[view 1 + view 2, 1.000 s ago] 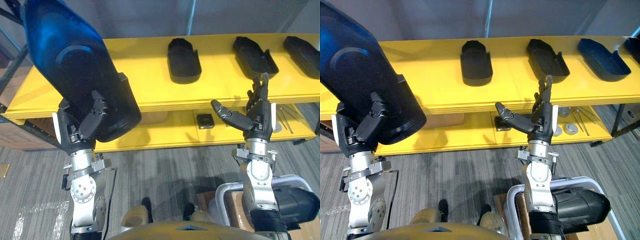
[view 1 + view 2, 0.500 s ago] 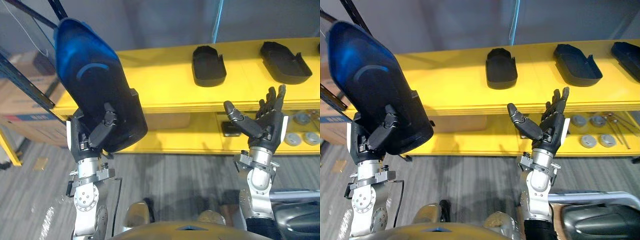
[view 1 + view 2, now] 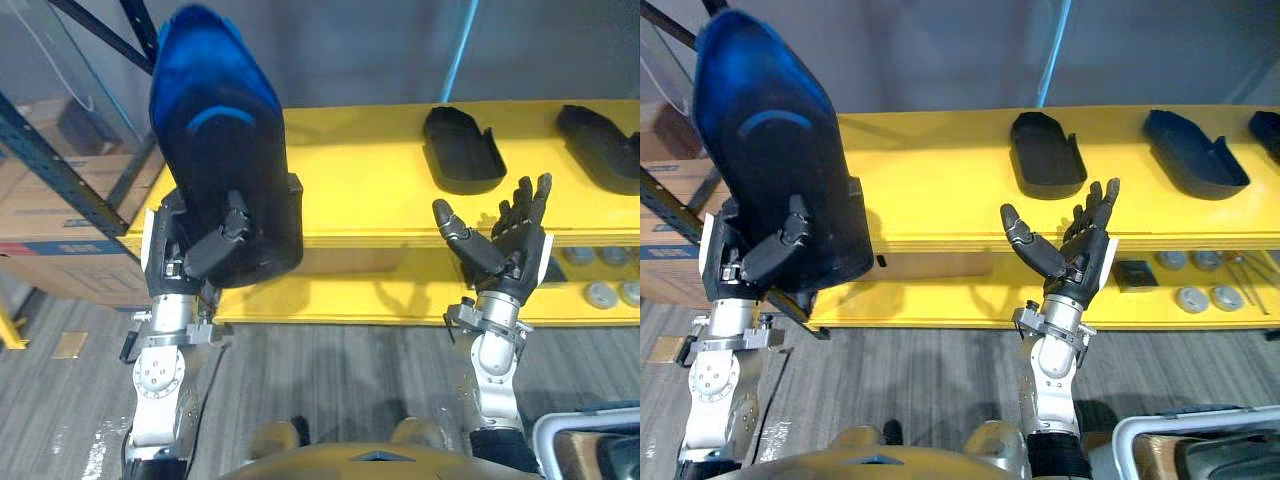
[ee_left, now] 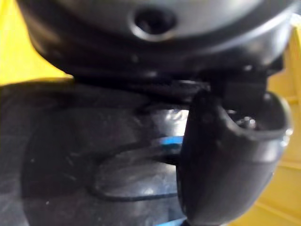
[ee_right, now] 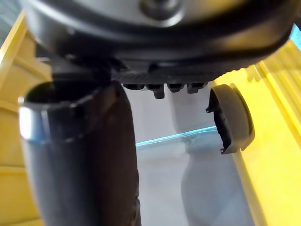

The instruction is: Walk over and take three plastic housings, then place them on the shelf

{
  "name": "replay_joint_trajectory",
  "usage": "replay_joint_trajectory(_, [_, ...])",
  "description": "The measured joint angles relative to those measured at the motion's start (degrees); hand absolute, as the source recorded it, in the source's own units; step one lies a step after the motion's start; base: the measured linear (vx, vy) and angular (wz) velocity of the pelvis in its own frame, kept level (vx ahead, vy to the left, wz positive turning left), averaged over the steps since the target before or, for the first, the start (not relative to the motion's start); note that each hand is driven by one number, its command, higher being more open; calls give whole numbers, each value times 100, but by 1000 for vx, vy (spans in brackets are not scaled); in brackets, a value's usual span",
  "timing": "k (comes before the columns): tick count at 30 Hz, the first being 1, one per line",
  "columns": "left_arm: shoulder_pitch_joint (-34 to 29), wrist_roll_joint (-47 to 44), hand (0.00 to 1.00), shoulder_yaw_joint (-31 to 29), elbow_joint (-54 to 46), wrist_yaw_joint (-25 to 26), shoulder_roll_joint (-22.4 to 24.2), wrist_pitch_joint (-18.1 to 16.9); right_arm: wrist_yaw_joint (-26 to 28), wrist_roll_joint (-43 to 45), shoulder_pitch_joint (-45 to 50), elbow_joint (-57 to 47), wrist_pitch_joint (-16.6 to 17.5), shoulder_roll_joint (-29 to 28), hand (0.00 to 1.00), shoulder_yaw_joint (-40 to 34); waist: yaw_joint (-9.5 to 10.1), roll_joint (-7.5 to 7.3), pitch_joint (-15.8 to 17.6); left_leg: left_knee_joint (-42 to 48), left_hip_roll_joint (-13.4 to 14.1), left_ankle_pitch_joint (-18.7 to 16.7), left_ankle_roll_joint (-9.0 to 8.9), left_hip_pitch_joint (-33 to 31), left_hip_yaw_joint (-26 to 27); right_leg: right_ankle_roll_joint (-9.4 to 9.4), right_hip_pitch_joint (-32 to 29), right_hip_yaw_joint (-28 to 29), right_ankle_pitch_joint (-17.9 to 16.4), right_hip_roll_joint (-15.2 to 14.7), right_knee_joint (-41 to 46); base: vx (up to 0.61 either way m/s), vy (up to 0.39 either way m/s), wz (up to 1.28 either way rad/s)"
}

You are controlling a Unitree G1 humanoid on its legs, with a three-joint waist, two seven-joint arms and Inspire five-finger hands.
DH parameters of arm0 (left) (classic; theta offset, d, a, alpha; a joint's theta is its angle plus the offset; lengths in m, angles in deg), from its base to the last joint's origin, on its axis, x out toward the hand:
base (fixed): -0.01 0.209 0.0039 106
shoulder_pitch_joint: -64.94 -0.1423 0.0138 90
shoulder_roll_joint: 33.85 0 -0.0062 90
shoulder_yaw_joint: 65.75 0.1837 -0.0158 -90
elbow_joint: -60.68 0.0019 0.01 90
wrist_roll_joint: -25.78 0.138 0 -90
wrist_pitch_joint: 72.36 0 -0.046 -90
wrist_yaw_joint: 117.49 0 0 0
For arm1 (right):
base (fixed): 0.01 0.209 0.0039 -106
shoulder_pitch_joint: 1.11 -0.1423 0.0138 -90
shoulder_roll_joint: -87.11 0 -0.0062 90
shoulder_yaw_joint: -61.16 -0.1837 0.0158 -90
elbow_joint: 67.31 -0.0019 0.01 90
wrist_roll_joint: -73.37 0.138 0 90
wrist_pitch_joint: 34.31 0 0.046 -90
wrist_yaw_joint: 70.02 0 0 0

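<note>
My left hand [image 3: 205, 255] is shut on a large dark-blue plastic housing [image 3: 225, 150], held upright in front of the yellow shelf [image 3: 370, 180] at its left end. Seen from the left wrist, the thumb [image 4: 225, 155] presses on the housing's glossy shell [image 4: 94, 155]. A black housing [image 3: 462, 150] lies on the shelf top, with a second housing [image 3: 600, 135] farther right. My right hand [image 3: 505, 250] is raised in front of the shelf edge, open, palm up, holding nothing. The right wrist view looks past its thumb [image 5: 80, 155] at one housing [image 5: 233, 120] on the shelf.
A lower yellow shelf level [image 3: 970, 300] carries small round metal parts [image 3: 1192, 297] and a black block [image 3: 1133, 273]. A dark blue rack post [image 3: 60, 165] and cardboard boxes [image 3: 60, 260] stand at the left. Grey floor [image 3: 340, 380] lies below.
The camera has shifted, so the shelf and its housings slid right in the picture. My left hand has brought the blue housing more upright. My right hand stays open.
</note>
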Motion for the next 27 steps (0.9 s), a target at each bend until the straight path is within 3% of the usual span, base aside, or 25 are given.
replay_joint_trajectory(1, [-3, -17, 0, -4, 15, 40, 50, 32, 42, -18, 3, -22, 0, 23, 100, 4, -53, -4, -3, -4, 14, -8, -31, 0, 44, 104, 15, 162, 324, 88, -130, 86, -122, -42])
replay_joint_trajectory(3, [-148, -7, 0, 102, 18, 153, 239, 82, 219, 0, -31, -27, -38, 151, 100, 39, -65, 144, -18, -44, 288, -87, -201, 29, 270, 24, 105, 257, 525, 375, -530, 120, -140, -49])
replay_joint_trajectory(8, [-83, 48, 0, 442, 30, 157, 304, 99, 397, 16, -10, -127, -99, 510, 100, -141, -171, 177, -1, 117, 640, -177, -386, 11, 245, -178, 129, 195, 370, 767, -442, 65, -117, -7])
replay_joint_trajectory(10, [-83, 48, 0, 473, 173, 217, 394, 98, 561, 44, 12, -364, -97, 647, 100, -235, -212, 186, 22, 485, 697, -148, -273, -41, 237, -245, 186, 116, 48, 762, -188, 40, -121, 22])
replay_joint_trajectory(11, [-86, 50, 0, 468, 311, 281, 441, 99, 630, 45, 21, -476, -96, 676, 100, -255, -200, 203, 36, 1011, 753, -132, -130, -205, 227, -261, 298, 76, -47, 757, -186, -5, -100, 13])
replay_joint_trajectory(14, [-87, 80, 0, 270, 426, 398, 530, 103, 908, 130, 24, -725, -85, 785, 100, -272, -97, 333, 115, 1951, 897, 27, 103, -540, -4, -328, 600, 138, -80, 839, -375, 28, -88, 2])
replay_joint_trajectory(16, [-88, 95, 0, 79, 424, 440, 528, 102, 1096, 265, 11, -782, -76, 789, 100, -273, -64, 318, 132, 1914, 829, -113, 64, -668, -125, -418, 676, 270, -26, 834, -515, 85, -10, -7])
replay_joint_trajectory(19, [-74, 323, 0, -160, 386, 559, 480, 102, 1156, 267, -55, -796, -97, 806, 100, -241, -43, 387, 139, 422, 407, -214, -84, -464, -230, -402, 665, 505, -25, 716, -515, 95, 80, -30])
replay_joint_trajectory(21, [-55, 316, 0, -197, 372, 690, 428, 125, 1217, 267, -66, -796, -116, 873, 100, -204, 69, 599, 105, -258, 352, 423, -222, -183, -309, -235, 614, 800, -81, 793, -384, 132, 183, -84])
replay_joint_trajectory(23, [153, 236, 0, -365, 373, 821, 239, 375, 1347, 304, -42, -937, -222, 865, 100, -8, -13, 384, 156, -300, 144, 455, -153, -19, -144, -128, 581, 953, -124, 615, -238, 146, 165, -48])
replay_joint_trajectory(27, [654, 189, 0, -574, 409, 873, -4, 877, 1740, 681, -45, -1186, -299, 847, 100, 247, -76, 228, 179, -514, -59, 468, -80, 146, -16, -44, 582, 947, -80, 415, -327, 60, 111, -11])
